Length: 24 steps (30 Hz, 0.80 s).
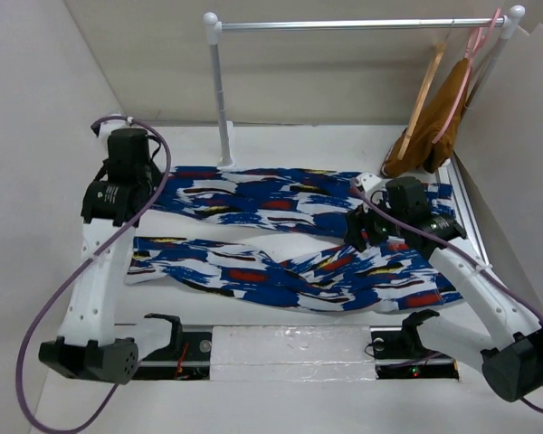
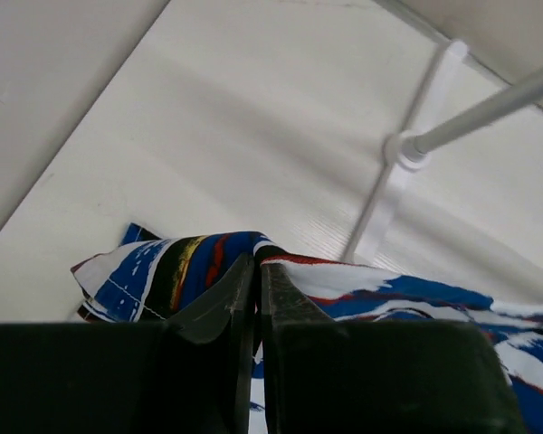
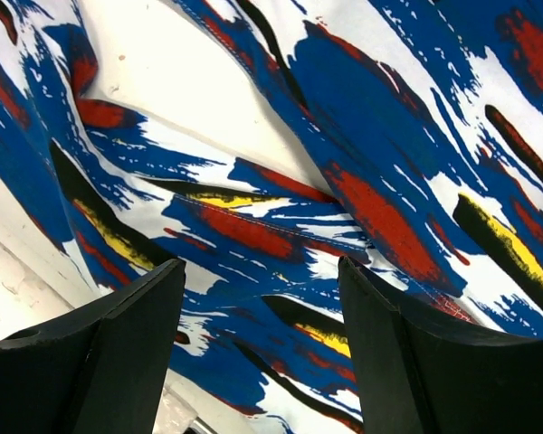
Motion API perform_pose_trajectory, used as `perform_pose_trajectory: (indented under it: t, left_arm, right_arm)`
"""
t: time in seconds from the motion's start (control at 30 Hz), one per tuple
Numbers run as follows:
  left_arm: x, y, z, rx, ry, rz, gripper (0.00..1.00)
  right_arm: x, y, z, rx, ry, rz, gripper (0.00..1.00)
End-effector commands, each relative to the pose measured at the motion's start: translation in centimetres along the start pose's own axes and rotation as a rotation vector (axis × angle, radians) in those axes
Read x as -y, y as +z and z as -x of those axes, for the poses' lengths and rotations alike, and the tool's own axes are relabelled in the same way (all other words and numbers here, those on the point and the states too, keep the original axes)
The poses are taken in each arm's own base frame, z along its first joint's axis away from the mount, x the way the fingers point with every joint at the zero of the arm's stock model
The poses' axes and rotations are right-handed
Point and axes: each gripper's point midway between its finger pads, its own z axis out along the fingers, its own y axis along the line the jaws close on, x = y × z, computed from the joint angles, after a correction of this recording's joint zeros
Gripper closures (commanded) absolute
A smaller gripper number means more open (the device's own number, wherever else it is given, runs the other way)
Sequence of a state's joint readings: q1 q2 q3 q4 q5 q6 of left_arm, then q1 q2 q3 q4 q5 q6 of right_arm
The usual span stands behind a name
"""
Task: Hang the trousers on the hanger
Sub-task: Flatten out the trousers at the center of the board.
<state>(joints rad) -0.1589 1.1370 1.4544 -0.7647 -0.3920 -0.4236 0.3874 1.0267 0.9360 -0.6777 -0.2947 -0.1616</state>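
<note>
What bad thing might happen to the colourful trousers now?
The left gripper pinches only a small fold of the trousers, so they might slip out. The right gripper is open and holds nothing, so a lift could drag the rest. The hanger hangs far off, beside a brown garment that could snag.

The left arm and right arm share white links, black joint housings, black bases, a looping purple cable each, and wedge-shaped matte black fingers.

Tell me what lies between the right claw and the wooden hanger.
In the top view: the trousers, upper leg, a strip of bare table, then the mustard-brown garment, lower edge.
</note>
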Motion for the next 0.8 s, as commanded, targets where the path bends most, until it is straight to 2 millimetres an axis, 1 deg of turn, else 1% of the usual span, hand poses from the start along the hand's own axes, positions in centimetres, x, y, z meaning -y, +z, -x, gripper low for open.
perform_pose_trajectory:
  t: [0.0,0.03,0.07,0.1,0.13,0.17,0.2,0.23,0.27,0.3,0.33,0.37,0.4,0.43,0.47,0.5,0.53,0.57,0.6,0.63,0.67,0.7,0.73,0.77]
  left_arm:
    - [-2.9,7.5,0.0,-0.049,-0.056,0.098,1.00]
    - [-2.3,9.0,-0.4,-0.066,-0.056,0.090,1.00]
    - [-3.9,11.3,0.3,-0.062,-0.101,0.132,1.00]
    - [-3.4,14.7,-0.4,-0.132,-0.107,0.127,1.00]
    - [-3.5,16.6,-0.5,-0.156,-0.102,0.139,1.00]
    - [-3.9,18.3,-1.9,-0.229,-0.071,0.180,0.97]
    - [-3.7,21.8,-1.5,-0.270,-0.051,0.233,0.89]
    - [-3.8,22.7,-1.3,-0.295,-0.045,0.266,0.69]
    - [-4.4,23.0,-2.3,-0.356,-0.025,0.311,0.54]
    - [-4.0,23.7,-1.3,-0.333,-0.030,0.307,0.38]
    - [-3.7,23.6,-0.9,-0.317,-0.033,0.286,0.16]
    - [-2.9,23.4,0.3,-0.266,-0.056,0.241,0.11]
    - [-2.4,22.3,0.9,-0.228,-0.083,0.198,0.08]
    - [-2.4,21.2,0.7,-0.232,-0.084,0.188,0.08]
    - [-2.1,20.5,1.4,-0.195,-0.114,0.163,0.09]
    - [-2.4,18.6,0.0,-0.209,-0.127,0.144,0.11]
    - [-2.7,17.7,-1.2,-0.217,-0.136,0.132,0.17]
    - [-2.5,16.9,-1.5,-0.197,-0.163,0.102,0.21]
    - [-3.7,14.8,-4.4,-0.225,-0.174,0.115,0.25]
    - [-4.4,14.1,-6.2,-0.241,-0.189,0.124,0.31]
    - [-4.9,13.6,-6.8,-0.223,-0.206,0.121,0.31]
    - [-6.1,12.4,-9.7,-0.250,-0.221,0.139,0.32]
    - [-6.9,12.1,-11.0,-0.262,-0.232,0.148,0.32]
    - [-8.2,12.4,-11.4,-0.258,-0.258,0.163,0.31]
  right_arm:
    - [0.3,0.3,1.6,0.027,-0.041,-0.002,0.26]
    - [0.3,0.2,1.7,0.029,-0.040,-0.004,0.26]
    - [0.0,0.5,1.7,0.026,-0.045,0.007,0.26]
    - [-0.5,0.5,1.7,0.026,-0.053,0.019,0.26]
    - [-0.9,0.6,1.8,0.023,-0.053,0.029,0.26]
    - [-1.2,0.6,1.8,0.022,-0.054,0.035,0.26]
    - [-2.3,0.7,2.0,0.026,-0.070,0.061,0.25]
    - [-3.0,0.8,2.1,0.032,-0.066,0.072,0.25]
    - [-3.8,0.8,2.2,0.034,-0.074,0.089,0.24]
    - [-5.8,1.0,2.1,0.031,-0.105,0.135,0.24]
    - [-6.8,1.2,2.3,0.039,-0.111,0.146,0.24]
    - [-7.8,1.4,2.3,0.040,-0.129,0.165,0.26]
    - [-9.6,1.9,2.1,0.032,-0.162,0.188,0.40]
    - [-10.4,2.2,1.8,0.023,-0.172,0.196,0.40]
    - [-11.0,2.4,1.7,0.014,-0.181,0.204,0.58]
    - [-11.4,2.5,1.4,0.000,-0.186,0.204,0.89]
    - [-12.2,2.7,1.3,-0.003,-0.195,0.214,1.00]
    - [-12.2,2.9,1.1,-0.004,-0.191,0.215,1.00]
    - [-12.6,2.9,1.0,-0.001,-0.198,0.226,1.00]
    - [-12.8,2.9,1.2,0.018,-0.193,0.233,1.00]
    - [-12.8,2.8,1.2,0.027,-0.193,0.237,1.00]
    - [-13.1,3.0,0.7,0.022,-0.197,0.248,1.00]
    - [-13.2,3.0,0.4,0.020,-0.199,0.257,0.94]
    - [-13.2,2.9,0.3,0.025,-0.204,0.259,0.80]
